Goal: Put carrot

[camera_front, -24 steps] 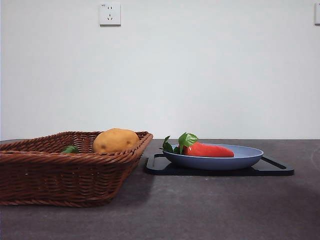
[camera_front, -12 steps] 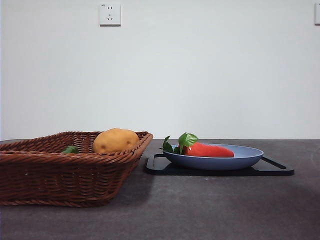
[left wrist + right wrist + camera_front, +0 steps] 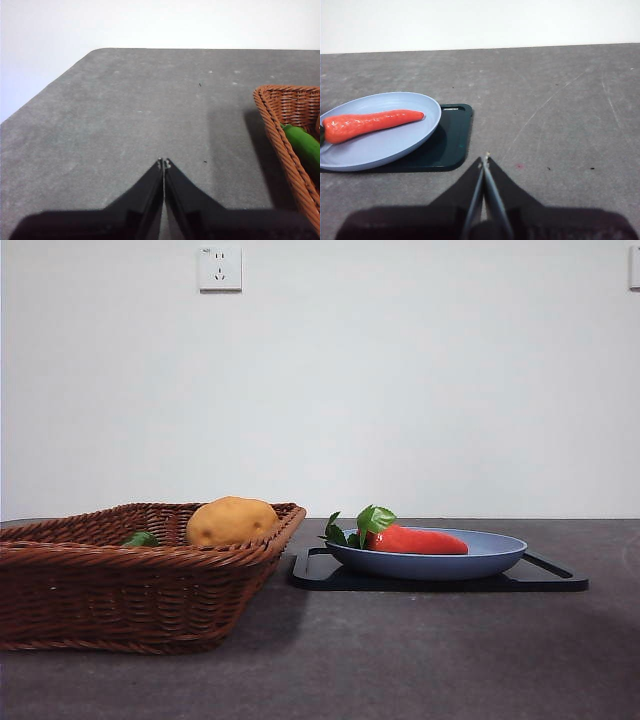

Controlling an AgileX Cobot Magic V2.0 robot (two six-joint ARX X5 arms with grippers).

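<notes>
The carrot (image 3: 418, 540), glossy red-orange with green leaves at its thick end, lies on a blue plate (image 3: 495, 558) that rests on a black tray (image 3: 555, 578). It also shows in the right wrist view (image 3: 370, 124), on the plate (image 3: 395, 145). My right gripper (image 3: 484, 161) is shut and empty, over bare table beside the tray and apart from the carrot. My left gripper (image 3: 163, 162) is shut and empty, over bare table outside the wicker basket (image 3: 285, 125). Neither gripper shows in the front view.
The brown wicker basket (image 3: 120, 590) stands left of the tray and holds a yellow-brown potato (image 3: 231, 521) and a small green vegetable (image 3: 141, 539), which also shows in the left wrist view (image 3: 304, 145). The grey table's edge curves at its far corner (image 3: 95, 52).
</notes>
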